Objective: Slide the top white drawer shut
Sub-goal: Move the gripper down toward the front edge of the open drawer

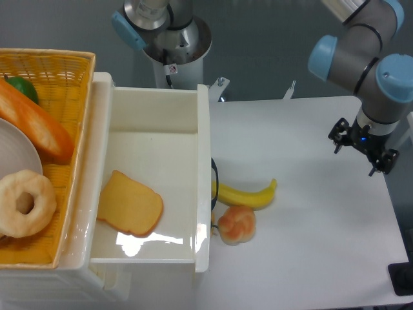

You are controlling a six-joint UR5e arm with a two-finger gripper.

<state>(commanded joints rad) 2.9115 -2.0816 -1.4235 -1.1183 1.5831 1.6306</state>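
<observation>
Nothing was done yet: the top white drawer (pixel 155 123) stood pulled fully out, toast slice (pixel 130 203) inside, while the tool (pixel 363 146) hung well away over the table (pixel 310 226), fingers apart.

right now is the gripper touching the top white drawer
Apart. The camera view shows the gripper hanging over the table's right side, with a wide stretch of bare white tabletop between it and the top white drawer.
</observation>
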